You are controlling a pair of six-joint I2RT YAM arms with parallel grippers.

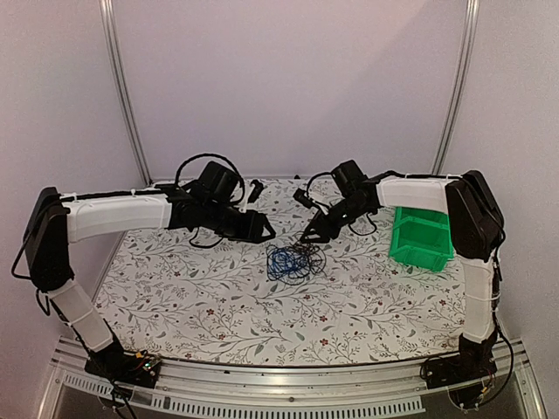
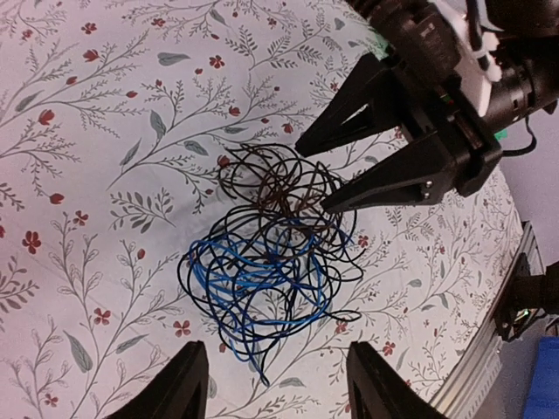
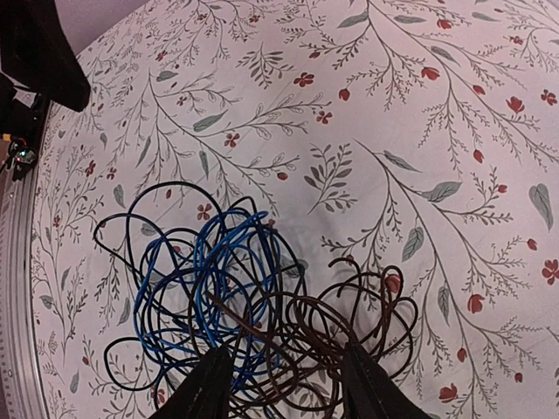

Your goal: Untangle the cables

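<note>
Left gripper (image 2: 279, 384) jaws stand apart, empty, at 11 o'clock of the cables (image 2: 262, 271), which lie mid-table (image 1: 175, 288). Right gripper (image 2: 314, 177) jaws stand apart at the tangle's 1 o'clock edge. Strands are fully interlaced, so all separation is judged outstanding.

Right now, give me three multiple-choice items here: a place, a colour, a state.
1. The bin stands: A) right of the cables B) left of them C) on them
2. Among black and brown strands, one is: A) yellow B) blue C) white
3. The right gripper is: A) shut on a cable B) hidden C) open

1 A: it stands off to their right in the top view.
2 B: blue loops show in both wrist views.
3 C: its jaws stand apart over the cables.
</note>
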